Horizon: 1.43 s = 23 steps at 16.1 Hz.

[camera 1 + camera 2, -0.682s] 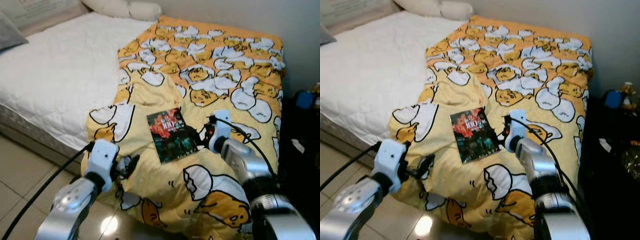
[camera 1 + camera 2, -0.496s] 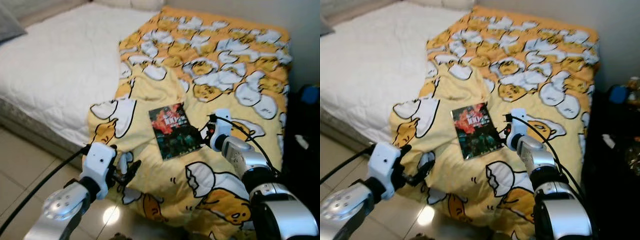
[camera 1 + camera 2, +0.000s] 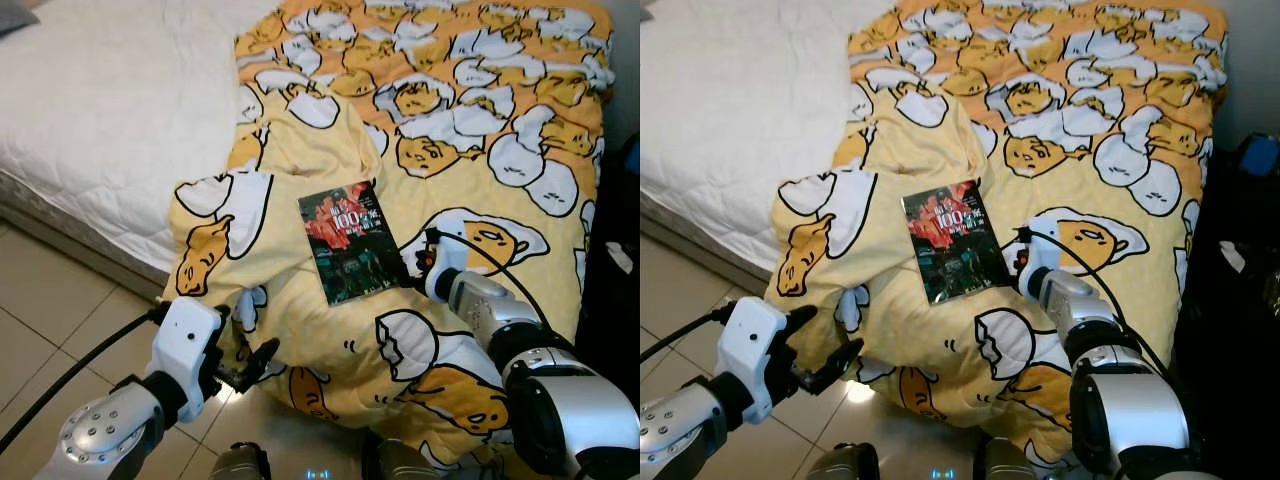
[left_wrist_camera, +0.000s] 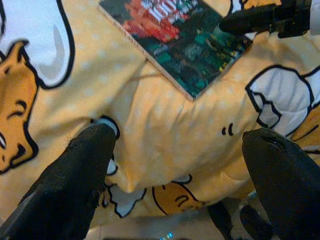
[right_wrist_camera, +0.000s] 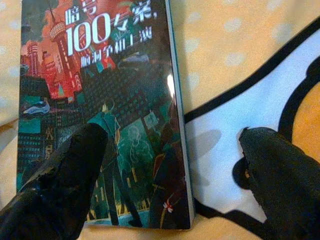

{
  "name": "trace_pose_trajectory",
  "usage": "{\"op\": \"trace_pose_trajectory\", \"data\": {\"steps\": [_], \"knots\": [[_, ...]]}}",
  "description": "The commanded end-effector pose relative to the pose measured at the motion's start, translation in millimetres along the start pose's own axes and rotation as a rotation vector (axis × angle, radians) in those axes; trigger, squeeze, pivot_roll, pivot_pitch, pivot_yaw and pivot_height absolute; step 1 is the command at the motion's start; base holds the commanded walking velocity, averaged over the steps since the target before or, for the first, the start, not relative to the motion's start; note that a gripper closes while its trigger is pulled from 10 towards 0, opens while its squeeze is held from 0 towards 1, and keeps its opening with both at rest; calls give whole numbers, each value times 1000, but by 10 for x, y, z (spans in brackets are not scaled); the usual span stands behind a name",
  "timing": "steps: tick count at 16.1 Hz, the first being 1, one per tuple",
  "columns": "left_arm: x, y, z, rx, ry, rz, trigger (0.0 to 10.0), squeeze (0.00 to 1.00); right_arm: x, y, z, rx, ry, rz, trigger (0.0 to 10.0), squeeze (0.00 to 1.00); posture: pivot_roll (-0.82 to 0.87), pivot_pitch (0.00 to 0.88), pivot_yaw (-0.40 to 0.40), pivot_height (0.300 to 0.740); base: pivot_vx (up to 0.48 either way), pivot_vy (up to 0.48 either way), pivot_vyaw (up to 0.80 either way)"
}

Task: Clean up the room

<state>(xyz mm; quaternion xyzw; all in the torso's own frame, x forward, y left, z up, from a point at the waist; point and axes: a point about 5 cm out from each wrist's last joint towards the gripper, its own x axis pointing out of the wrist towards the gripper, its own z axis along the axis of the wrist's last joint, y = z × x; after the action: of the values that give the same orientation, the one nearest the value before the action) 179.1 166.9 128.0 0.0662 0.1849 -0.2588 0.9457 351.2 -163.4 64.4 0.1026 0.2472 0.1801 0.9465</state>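
Dark paperback book [image 3: 350, 243] with red-teal cover, centre frame, lies flat on yellow egg-print blanket [image 3: 480, 150]; long axis upper-left to lower-right; cover reads "100". Right gripper [image 3: 412, 270] released at its lower-right edge; left gripper [image 3: 245, 345] released, lower left.

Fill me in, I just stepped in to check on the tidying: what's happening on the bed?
The robot is leaning over the yellow cartoon blanket on the bed. Its right gripper is open at the right edge of a book lying flat on the blanket, one finger over the cover, nothing grasped yet. The left gripper hovers open over the blanket's hanging edge.
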Motion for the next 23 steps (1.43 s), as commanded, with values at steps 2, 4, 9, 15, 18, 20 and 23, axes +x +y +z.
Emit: {"op": "trace_pose_trajectory", "data": {"steps": [2,4,9,15,18,20,23], "knots": [[-46,12,10,2,8,18,10000,1000,-8,1,-73,11,52,32,10000,725,18,244,0,740,0,0,0],[-50,-10,9,-4,13,18,10000,1000,-16,-7,-134,22,87,35,10000,141,15,252,-6,740,0,0,0],[-78,-84,-17,-32,25,2,10000,1000,-36,-37,-238,87,153,2,10000,0,8,262,-29,740,0,0,0],[-69,-210,104,-77,-61,-126,10000,1000,-16,111,-141,188,140,206,10000,0,4,263,-35,740,0,0,0],[-74,-211,108,-73,-61,-134,10000,1000,-55,20,-23,184,95,194,10000,0,-1,262,-35,740,0,0,0],[-82,-207,107,-76,-63,-134,10000,1000,-99,-10,68,226,71,255,10000,0,-4,260,-36,740,0,0,0],[-99,-224,69,-83,-45,-143,10000,1000,-117,72,-45,227,176,363,10000,0,-7,259,-39,740,0,0,0]]}}
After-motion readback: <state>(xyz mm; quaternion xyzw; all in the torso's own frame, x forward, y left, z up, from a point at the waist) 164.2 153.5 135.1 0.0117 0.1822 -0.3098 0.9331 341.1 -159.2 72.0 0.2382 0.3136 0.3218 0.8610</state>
